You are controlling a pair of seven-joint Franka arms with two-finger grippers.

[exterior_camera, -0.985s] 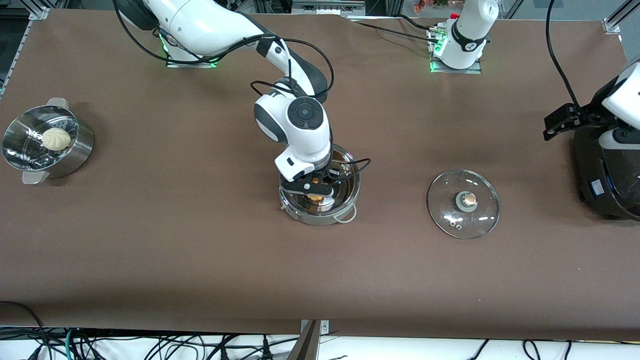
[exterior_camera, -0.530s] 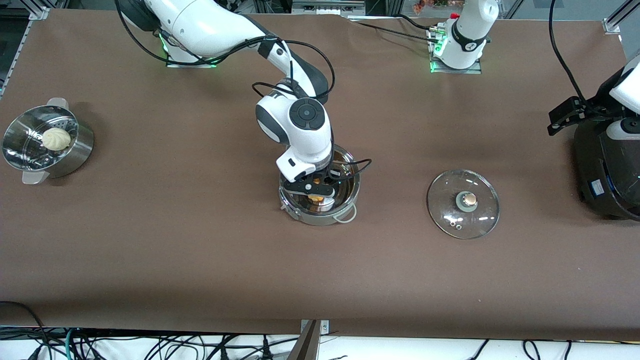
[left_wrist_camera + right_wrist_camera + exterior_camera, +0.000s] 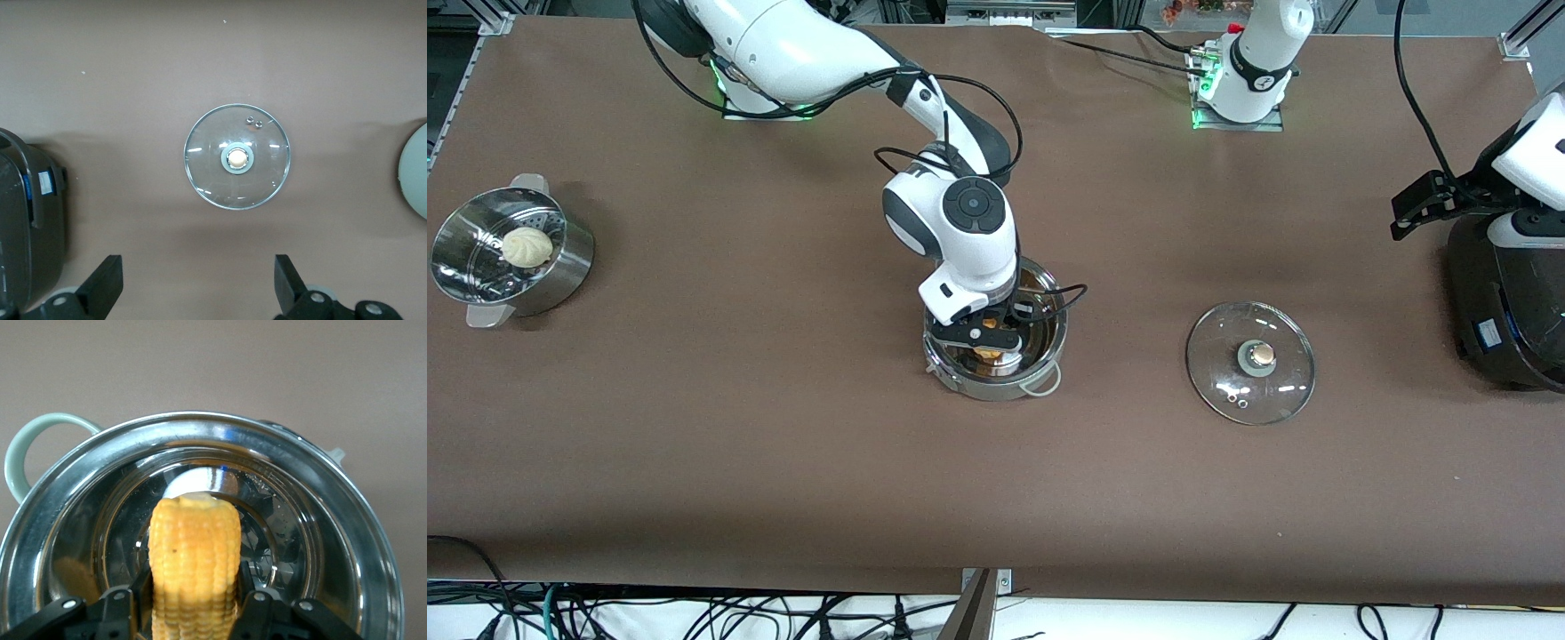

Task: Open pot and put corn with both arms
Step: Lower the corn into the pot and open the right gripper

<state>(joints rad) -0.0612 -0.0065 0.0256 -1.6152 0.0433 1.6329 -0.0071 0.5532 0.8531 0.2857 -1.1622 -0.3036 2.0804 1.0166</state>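
Since a moment ago the left arm, over at its own end of the surface, has shifted a little above the big black cooker, while the right arm looks much as it did, planted over the pot.

Closest to the front camera, the glass lid lies flat on the surface with its knob up, well apart from the pot and toward the left arm's end. From the left wrist view the lid sits out ahead of the left pincer, whose fingers stand wide with nothing between them. The left pincer hangs by the cooker's edge and the arm simply waits there.

Next comes the pot, uncovered, with a thin loop handle on the side facing the front camera. The right pincer is down inside its rim, opening around the corn, of which only a sliver of orange shows beneath it. The right wrist view makes it plain: the corn is between the opening fingers, its blunt end pointing toward the shiny bottom of the pot.

Off toward the right arm's end stands a perforated steamer with a pale bun in it.
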